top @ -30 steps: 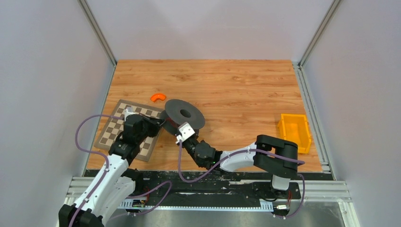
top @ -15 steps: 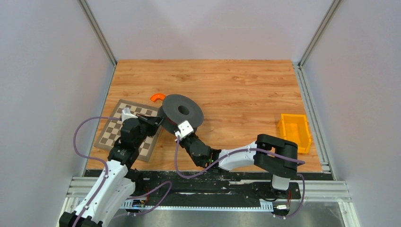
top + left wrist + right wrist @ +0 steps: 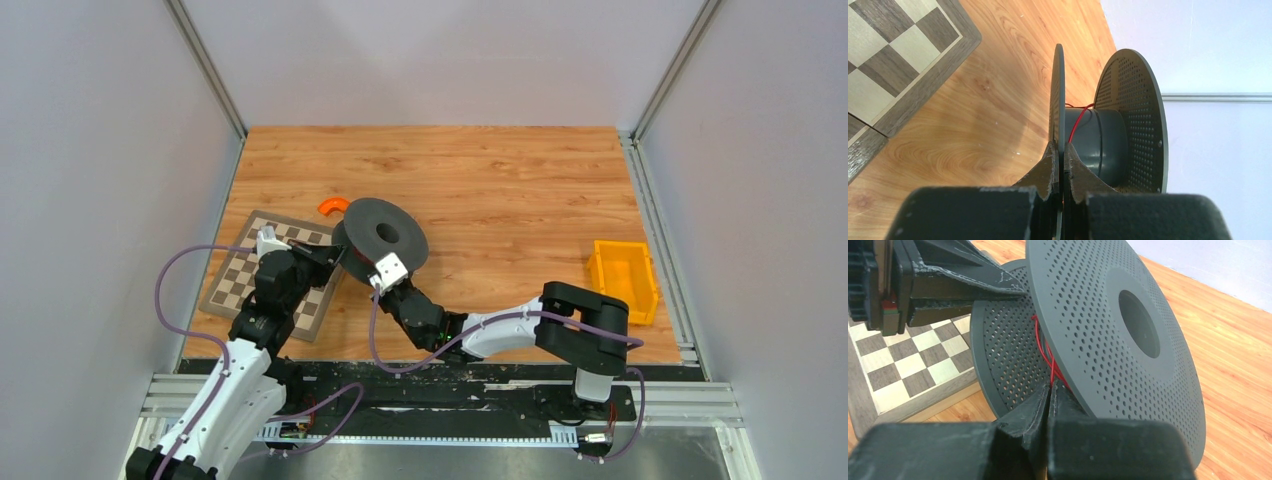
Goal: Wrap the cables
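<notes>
Spool point(image 3: 385, 237), tilted, near the chessboard's point(image 3: 240, 280) far right corner. The left gripper point(image 3: 1060, 150) is clamped on the rim of one flange. The right gripper point(image 3: 1050, 389) is pinched tight on the red cable point(image 3: 1047, 352) between the flanges (which hide most of it). An orange piece point(image 3: 332, 205) lies just behind the spool, and a yellow bin point(image 3: 622, 280) sits well apart at right.

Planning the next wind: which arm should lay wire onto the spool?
Right. The right tool is shut on the red wire between the flanges of the spool; the left tool clamps one flange edge, so it likely suits steadying.
</notes>
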You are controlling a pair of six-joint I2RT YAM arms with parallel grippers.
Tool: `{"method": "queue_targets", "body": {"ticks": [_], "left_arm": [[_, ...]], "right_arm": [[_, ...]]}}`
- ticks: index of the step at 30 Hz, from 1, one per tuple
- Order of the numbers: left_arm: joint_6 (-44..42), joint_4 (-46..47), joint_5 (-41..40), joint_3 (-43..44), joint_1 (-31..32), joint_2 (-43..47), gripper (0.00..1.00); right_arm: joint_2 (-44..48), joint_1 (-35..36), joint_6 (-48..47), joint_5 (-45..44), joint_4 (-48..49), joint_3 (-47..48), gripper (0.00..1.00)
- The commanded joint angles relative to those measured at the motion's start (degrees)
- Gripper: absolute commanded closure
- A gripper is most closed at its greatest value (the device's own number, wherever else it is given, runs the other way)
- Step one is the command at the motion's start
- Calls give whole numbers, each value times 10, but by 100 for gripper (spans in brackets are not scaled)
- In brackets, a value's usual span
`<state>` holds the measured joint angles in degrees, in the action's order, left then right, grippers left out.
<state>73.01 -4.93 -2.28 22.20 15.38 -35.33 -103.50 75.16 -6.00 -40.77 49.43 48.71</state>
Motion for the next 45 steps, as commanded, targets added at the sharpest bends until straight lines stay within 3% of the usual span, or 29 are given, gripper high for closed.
{"method": "queue_targets", "body": {"ticks": [1,20,27,32,45], "left_arm": [[15,99,14,12,0,15,100],[-9,154,56,-2,0,21,100],[-11,159,49,-6,0,23,100],[-10,155,44,-5,0,25,100],[-21,136,33,3,0,14,100]], "right_arm": [[2,-10,12,66,2,-5,100],[-15,-17,2,85,-75,34,100],[20,-17,1,103,-86,17,82],[40,-18,8,104,-108,18,75],[122,-18,-2,102,-140,-15,72]]}}
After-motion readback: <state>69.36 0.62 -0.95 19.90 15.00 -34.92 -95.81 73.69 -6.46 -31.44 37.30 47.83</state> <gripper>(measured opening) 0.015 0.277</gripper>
